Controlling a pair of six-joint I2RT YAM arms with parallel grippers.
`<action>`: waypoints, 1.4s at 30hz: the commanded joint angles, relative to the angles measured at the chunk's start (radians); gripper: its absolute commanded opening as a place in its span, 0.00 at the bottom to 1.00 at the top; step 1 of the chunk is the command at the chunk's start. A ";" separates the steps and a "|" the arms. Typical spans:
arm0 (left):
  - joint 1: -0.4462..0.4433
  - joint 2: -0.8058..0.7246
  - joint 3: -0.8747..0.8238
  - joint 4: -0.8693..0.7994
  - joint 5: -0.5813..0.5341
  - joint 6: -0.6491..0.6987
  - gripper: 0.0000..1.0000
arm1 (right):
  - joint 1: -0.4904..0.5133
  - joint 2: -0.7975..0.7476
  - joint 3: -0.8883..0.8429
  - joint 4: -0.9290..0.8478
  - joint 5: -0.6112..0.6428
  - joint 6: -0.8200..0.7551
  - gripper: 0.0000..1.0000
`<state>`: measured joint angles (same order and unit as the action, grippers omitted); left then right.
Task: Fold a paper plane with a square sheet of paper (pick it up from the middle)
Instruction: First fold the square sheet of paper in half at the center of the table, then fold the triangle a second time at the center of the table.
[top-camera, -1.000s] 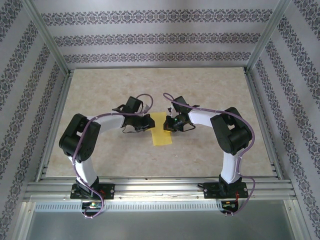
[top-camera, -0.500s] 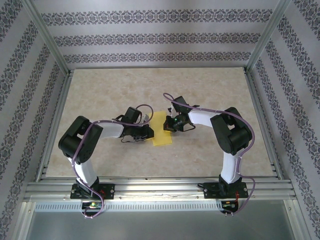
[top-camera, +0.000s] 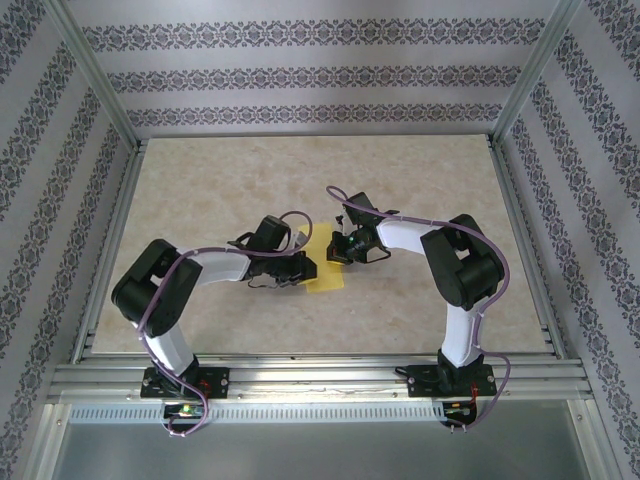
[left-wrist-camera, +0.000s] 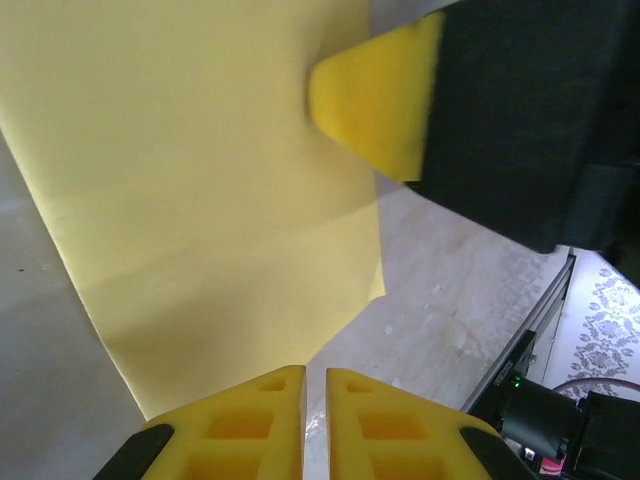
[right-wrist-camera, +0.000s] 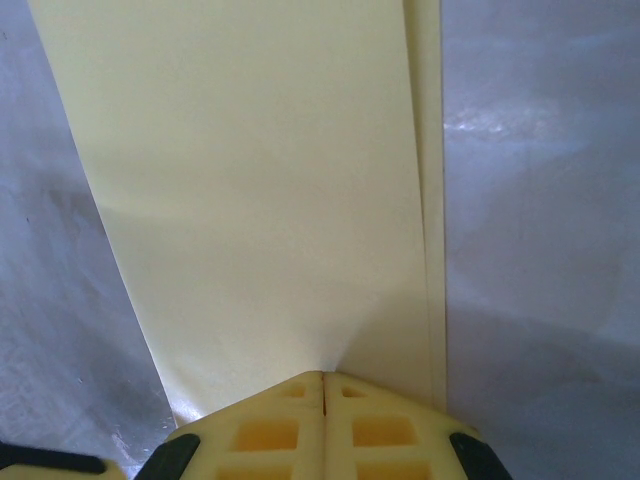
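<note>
Patterned walls, beige marbled table

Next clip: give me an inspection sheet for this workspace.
Surface: beige marbled table, flat.
Job's things: yellow sheet of paper, folded, layered edge showing, lying on the table; no plane shape yet.
Clutter: nothing seen.
Grippers: left gripper nearly closed at the sheet's edge, grip unclear; right gripper shut, tips on the sheet.
Cables: purple cables along both arms, looped above the wrists.
Surroundings: patterned walls, aluminium frame.
</note>
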<state>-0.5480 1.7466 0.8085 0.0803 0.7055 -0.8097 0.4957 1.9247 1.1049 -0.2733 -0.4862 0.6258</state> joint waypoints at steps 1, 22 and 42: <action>-0.013 0.033 -0.045 0.029 0.008 -0.013 0.15 | 0.013 0.021 -0.033 -0.098 0.083 0.008 0.00; 0.043 -0.118 0.081 -0.199 -0.081 0.149 0.16 | 0.013 0.023 -0.017 -0.113 0.072 -0.009 0.00; 0.125 0.286 0.496 -0.333 -0.133 0.174 0.15 | -0.002 -0.245 -0.126 -0.046 0.016 0.046 0.15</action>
<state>-0.4297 2.0319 1.3087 -0.2077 0.6067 -0.6708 0.5011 1.7512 1.0294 -0.3069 -0.4858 0.6445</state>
